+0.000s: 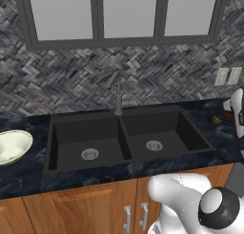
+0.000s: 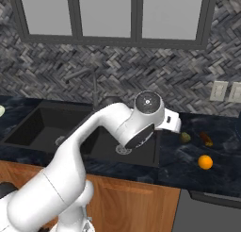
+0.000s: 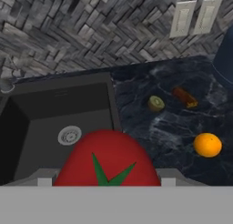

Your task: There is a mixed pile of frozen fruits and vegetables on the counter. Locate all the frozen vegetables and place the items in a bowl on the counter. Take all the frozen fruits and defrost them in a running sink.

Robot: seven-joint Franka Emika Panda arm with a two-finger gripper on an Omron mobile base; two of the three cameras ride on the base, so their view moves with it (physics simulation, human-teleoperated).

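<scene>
You are looking at a red tomato [image 3: 109, 159] sitting right up against the hand camera, with its green leaves showing. It is sitting between the finger tips, so the pincer is grasping the tomato. It is hanging over the counter [image 3: 168, 127] just beside the black sink [image 3: 54, 123].

The tomato looks round, smooth and frozen hard. I think it could be slippery, so you are best squeezing it across its fat middle, not too hard.

Farther out on the counter, an orange ball [image 3: 207, 145] is lying near a yellowish-olive lump [image 3: 156, 103] and a dark reddish-brown oblong [image 3: 184, 97]. They are lying apart from each other.

The right base view is showing you the white arm bending over the sink edge, with the orange ball well to its right. The left base view is giving you the pale bowl [image 1: 21, 135] far off on the other side of the sink. That is where the tomato is meant to go.
</scene>
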